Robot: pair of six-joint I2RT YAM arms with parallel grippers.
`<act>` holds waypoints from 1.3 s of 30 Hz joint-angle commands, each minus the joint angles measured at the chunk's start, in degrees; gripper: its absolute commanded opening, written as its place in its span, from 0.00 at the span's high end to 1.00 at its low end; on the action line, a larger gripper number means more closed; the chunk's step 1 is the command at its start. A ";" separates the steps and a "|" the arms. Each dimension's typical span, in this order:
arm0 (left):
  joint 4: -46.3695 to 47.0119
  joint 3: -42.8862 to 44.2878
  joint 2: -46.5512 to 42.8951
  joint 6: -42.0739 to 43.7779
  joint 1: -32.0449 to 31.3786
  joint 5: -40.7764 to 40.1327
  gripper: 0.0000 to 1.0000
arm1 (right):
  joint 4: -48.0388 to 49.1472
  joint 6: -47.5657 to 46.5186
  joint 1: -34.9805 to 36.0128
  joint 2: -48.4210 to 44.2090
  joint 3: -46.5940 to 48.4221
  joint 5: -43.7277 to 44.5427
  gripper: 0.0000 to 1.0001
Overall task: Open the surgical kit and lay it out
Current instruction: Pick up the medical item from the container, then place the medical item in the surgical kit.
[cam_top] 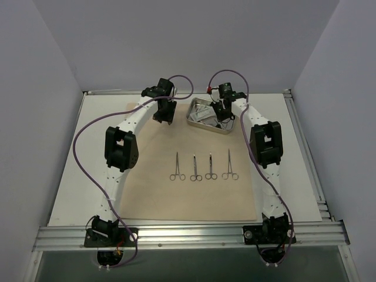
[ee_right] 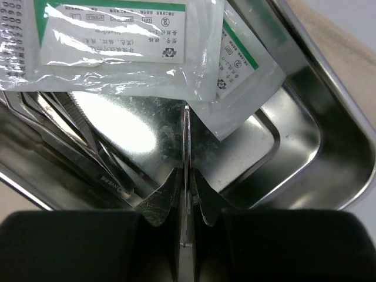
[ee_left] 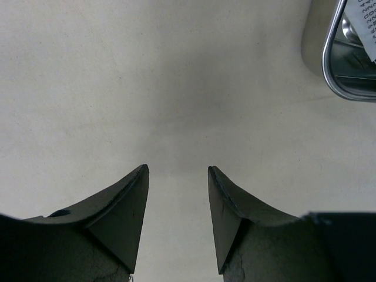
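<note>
A beige cloth wrap is lying opened flat on the white table. Four slim metal scissor-handled clamps are resting on it in a left-to-right row near the middle, well apart from each other, ring handles toward the near edge. A small rectangular steel tray is sitting at the far right of the cloth.

The right gripper is reaching down into the tray with its claw pinched closed on a thin steel instrument. That piece is showing only edge-on, so which tool it is cannot be told. Two small white packets with green bands are lying across the left part of the tray, overlapping and covering what is under them. More slim steel tools are lying at the left, partly hidden by the packets and cut off by the frame.

The left gripper is hanging over bare cloth just left of the tray, its claw standing partly open and holding nothing. In the overhead view the left gripper's fingertips show below its wrist.
</note>
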 commanded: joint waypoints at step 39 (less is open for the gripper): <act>0.35 -7.96 -20.71 1.99 20.32 -17.41 0.41 | 15.93 62.71 38.01 -17.29 -24.32 24.27 1.00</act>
